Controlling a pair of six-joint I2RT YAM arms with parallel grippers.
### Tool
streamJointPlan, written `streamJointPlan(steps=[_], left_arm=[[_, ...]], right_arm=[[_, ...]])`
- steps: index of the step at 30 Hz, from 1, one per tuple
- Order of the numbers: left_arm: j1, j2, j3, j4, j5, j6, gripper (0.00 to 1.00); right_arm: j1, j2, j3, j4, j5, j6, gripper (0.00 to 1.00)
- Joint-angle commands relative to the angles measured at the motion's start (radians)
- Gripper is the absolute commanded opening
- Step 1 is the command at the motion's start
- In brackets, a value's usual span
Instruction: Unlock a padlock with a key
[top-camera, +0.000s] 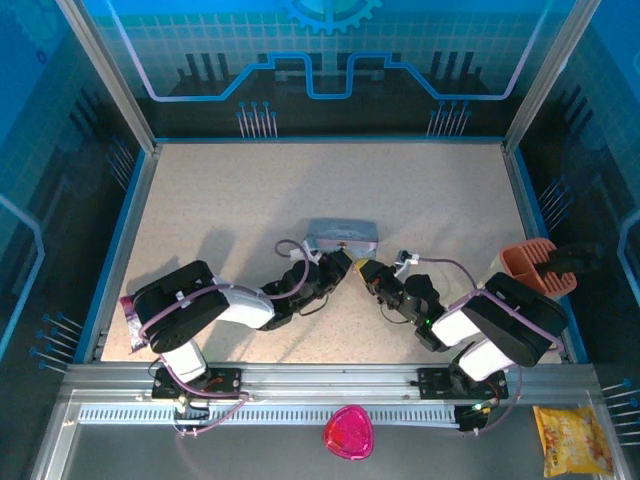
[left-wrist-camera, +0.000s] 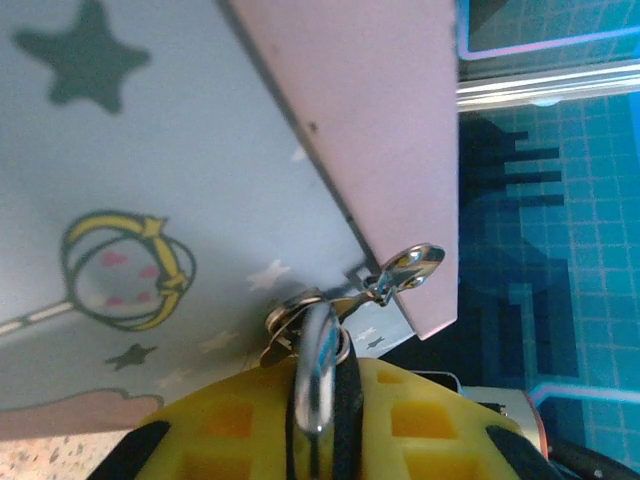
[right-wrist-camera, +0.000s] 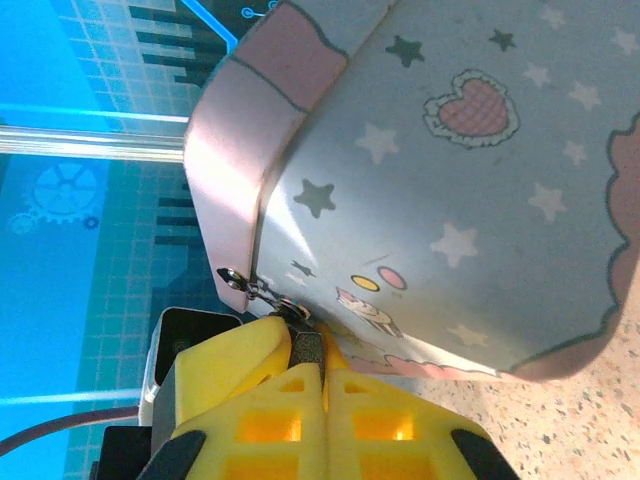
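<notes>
A grey tin (top-camera: 342, 236) with stars and pink trim lies mid-table. Both grippers meet at its near edge. My left gripper (top-camera: 343, 262) is shut on the padlock (left-wrist-camera: 316, 345), a shiny sliver seen edge-on between the yellow fingers (left-wrist-camera: 200, 420), which hangs at the tin's silvery clasp (left-wrist-camera: 405, 268). My right gripper (top-camera: 362, 268) is shut on the key (right-wrist-camera: 308, 350), a small dark piece pinched between its yellow fingers (right-wrist-camera: 240, 370). The key's tip points at a small ring (right-wrist-camera: 293, 308) beside the clasp (right-wrist-camera: 232, 278). How far the key reaches is hidden.
An orange holder (top-camera: 527, 260) stands at the right edge of the table (top-camera: 230, 190). A purple packet (top-camera: 130, 312) lies at the left edge. A pink object (top-camera: 348, 432) and a yellow bag (top-camera: 573, 438) lie in front of the rail. Blue walls enclose the table.
</notes>
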Motion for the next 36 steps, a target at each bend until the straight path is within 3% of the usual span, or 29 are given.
streamJointPlan(steps=[1, 5, 12, 19, 28, 36], left_arm=[[-0.113, 0.026, 0.088, 0.139, 0.284, -0.016, 0.0], [-0.117, 0.038, 0.095, 0.148, 0.293, -0.022, 0.0], [-0.121, 0.007, 0.059, 0.139, 0.286, -0.014, 0.0], [-0.11, -0.027, 0.015, 0.126, 0.252, -0.002, 0.0], [-0.107, -0.036, 0.021, 0.109, 0.256, 0.006, 0.0], [-0.106, -0.034, 0.045, 0.102, 0.264, 0.012, 0.0]], right_arm=[[0.025, -0.003, 0.12, 0.088, -0.16, 0.014, 0.0], [0.0, -0.002, 0.124, 0.088, -0.174, 0.011, 0.0], [-0.194, -0.022, 0.051, 0.075, -0.264, -0.007, 0.0], [-0.275, -0.139, -0.006, -0.113, -0.281, -0.08, 0.0], [-0.311, -0.356, 0.012, -0.428, -0.308, -0.2, 0.0], [-0.282, -0.356, 0.043, -0.381, -0.34, -0.179, 0.0]])
